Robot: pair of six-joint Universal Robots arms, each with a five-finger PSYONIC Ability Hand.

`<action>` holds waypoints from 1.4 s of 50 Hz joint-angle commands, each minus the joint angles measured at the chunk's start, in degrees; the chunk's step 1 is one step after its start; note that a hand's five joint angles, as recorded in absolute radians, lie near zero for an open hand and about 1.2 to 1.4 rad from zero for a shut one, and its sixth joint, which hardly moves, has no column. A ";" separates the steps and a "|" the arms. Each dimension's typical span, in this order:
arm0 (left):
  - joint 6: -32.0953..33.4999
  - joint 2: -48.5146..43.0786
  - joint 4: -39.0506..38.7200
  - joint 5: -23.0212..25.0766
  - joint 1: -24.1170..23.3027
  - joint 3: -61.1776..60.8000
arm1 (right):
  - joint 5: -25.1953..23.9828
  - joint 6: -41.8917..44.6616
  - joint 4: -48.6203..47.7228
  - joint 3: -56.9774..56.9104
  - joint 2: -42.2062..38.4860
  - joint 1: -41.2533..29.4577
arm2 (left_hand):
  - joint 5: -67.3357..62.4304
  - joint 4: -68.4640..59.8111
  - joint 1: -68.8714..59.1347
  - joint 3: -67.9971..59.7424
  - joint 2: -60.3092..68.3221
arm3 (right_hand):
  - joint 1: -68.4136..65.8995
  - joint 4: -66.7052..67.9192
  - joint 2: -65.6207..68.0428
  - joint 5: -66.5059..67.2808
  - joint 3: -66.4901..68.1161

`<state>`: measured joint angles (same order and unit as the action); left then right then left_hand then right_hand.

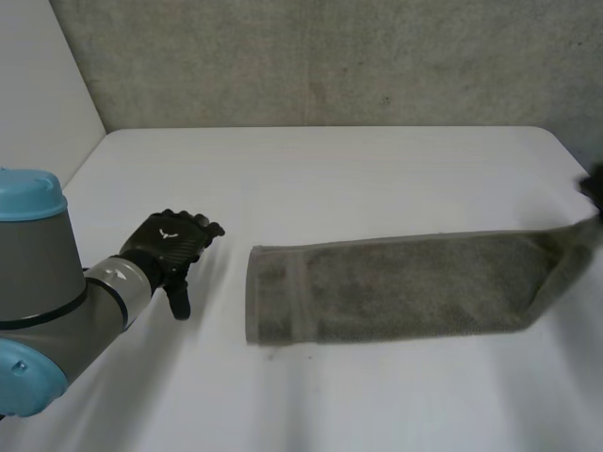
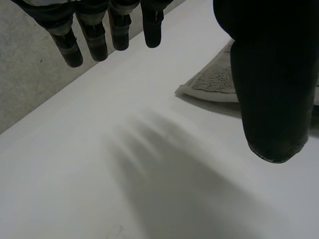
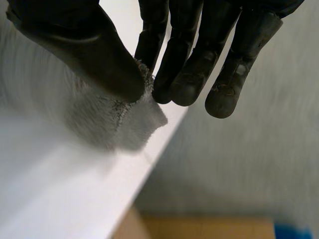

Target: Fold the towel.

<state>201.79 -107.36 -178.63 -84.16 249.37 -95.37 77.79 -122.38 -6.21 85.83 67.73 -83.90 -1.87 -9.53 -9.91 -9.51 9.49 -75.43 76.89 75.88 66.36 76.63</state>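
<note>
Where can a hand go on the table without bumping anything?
Bare table lies between towel and wall, and between towel and near edge. Tighter: the gap from left hand to towel, and the corner the right hand pinches.

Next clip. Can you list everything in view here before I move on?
towel: one, grey-green, stretched lengthwise across the table, one end lifted at the table's right edge
table: one, white, under the towel
wall: one, grey, behind the table
left arm: one, grey with light-blue caps, at the near left
left robot hand: one, black, open, over bare table beside the towel's flat end
right robot hand: one, black, pinching the towel's lifted corner between thumb and fingers
</note>
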 commanded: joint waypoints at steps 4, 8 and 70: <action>-0.17 0.13 -0.05 -0.04 0.15 0.01 | -0.45 -9.63 -7.83 -0.58 0.92 -33.38 | 1.87 -0.47 -0.09 -0.49 0.51 | -4.57 3.11 4.12 3.64 3.37; -0.17 0.13 -0.05 -0.04 0.24 0.01 | -0.18 -9.98 -9.35 -0.49 -6.00 -45.09 | 1.87 -0.47 -0.09 -0.49 0.51 | -4.57 3.11 4.12 3.64 3.37; -0.17 0.05 -0.75 -0.31 -1.43 -1.93 | -3.00 -22.65 -5.12 18.15 -0.58 -18.84 | 1.87 -0.47 -0.09 -0.49 0.51 | 4.40 -5.85 -4.84 -5.33 -5.59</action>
<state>201.62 -107.11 -179.31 -84.49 248.06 -97.15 74.38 -146.75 -10.72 104.11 67.62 -102.97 -1.87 -9.53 -9.91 -9.51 9.49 -40.21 40.18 40.86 29.93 40.12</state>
